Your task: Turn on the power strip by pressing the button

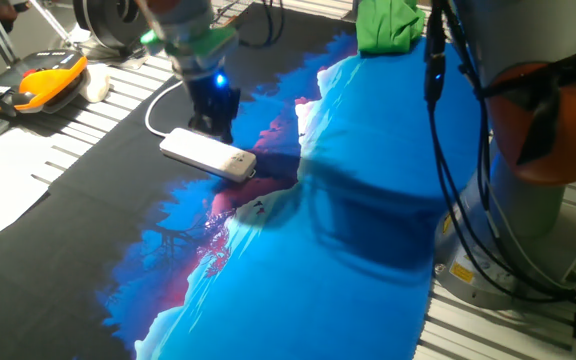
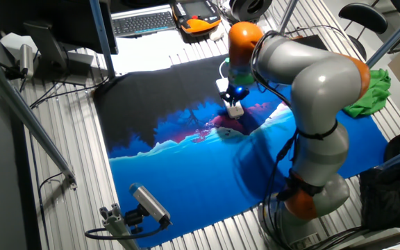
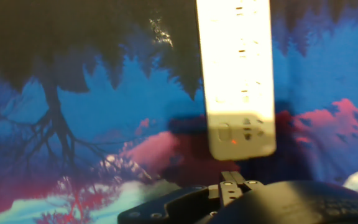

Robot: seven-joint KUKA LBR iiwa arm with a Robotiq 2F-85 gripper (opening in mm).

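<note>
Strip point(image 1: 208, 153) lies on the mat at centre, button point(image 3: 223, 132) at its near end. Gripper point(image 1: 213, 112) hovers at the strip's 12 o'clock; fingers nearly closed. Risk: an off-centre press shoves the power strip sideways.

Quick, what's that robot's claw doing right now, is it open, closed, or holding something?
Gripper: nearly closed; its fingers hang just above the power strip, holding nothing visible.

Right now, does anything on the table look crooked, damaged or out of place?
Nothing looks damaged or spilled. The power strip lies flat on the printed cloth, angled across it rather than square to its edges. The cloth shows the robot's shadow running across its blue part. A green rag sits bunched at the far edge.
</note>
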